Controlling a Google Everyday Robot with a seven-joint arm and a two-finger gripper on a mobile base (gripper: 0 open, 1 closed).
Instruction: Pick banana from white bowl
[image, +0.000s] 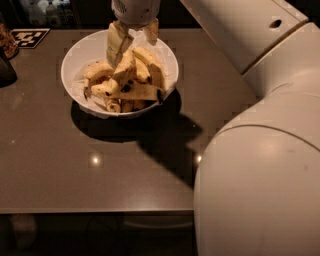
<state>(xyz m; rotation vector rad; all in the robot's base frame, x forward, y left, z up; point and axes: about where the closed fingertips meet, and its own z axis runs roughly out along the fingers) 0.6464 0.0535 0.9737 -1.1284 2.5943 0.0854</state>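
Observation:
The white bowl (75, 60) stands on the brown table at the back left and holds a pile of several yellow bananas with dark specks (131, 82). No blue sticker shows, so I cannot tell which one is the task's banana. My gripper (134, 49) hangs over the far side of the bowl, just above the pile. Its left finger (118, 42) reaches down to the top banana and its right finger (151, 31) is apart from it, with nothing between them. The gripper is open and empty.
A black-and-white tag card (30, 36) lies at the table's back left corner. A dark object (6, 70) stands at the left edge. My own white arm (260, 150) fills the right side. The table's front edge (100, 211) runs below.

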